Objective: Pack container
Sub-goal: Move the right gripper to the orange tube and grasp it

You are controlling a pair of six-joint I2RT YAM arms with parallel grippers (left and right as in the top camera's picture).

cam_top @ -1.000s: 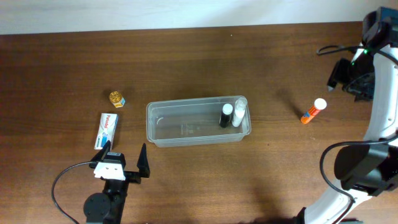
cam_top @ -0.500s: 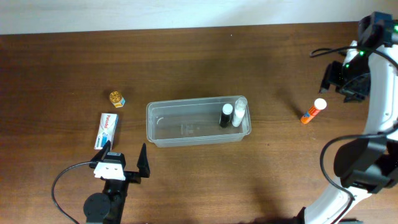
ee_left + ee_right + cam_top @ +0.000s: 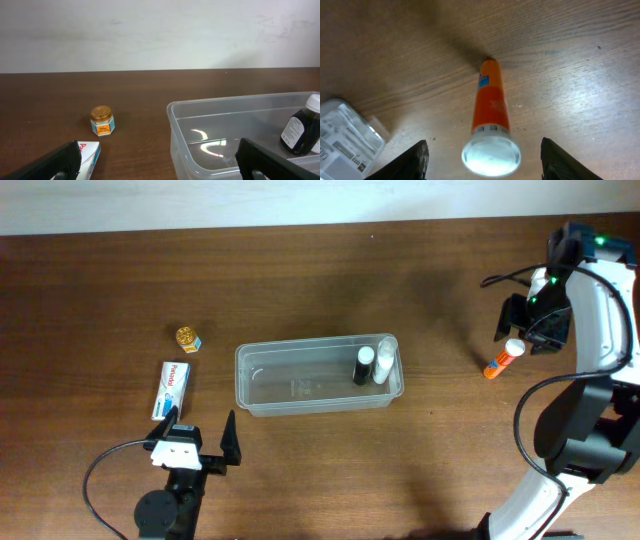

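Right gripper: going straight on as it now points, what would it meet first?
Probably the orange tube, standing on the table between the open fingers of the right gripper; depth is unclear.

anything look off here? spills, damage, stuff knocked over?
Nothing stands out. The container sits level with a dark bottle and a white bottle upright at one end; the orange tube, box and jar rest intact on the table. No spills.

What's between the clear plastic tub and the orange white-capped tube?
Nothing: overhead, only bare brown wooden table lies between clear plastic tub and orange tube.
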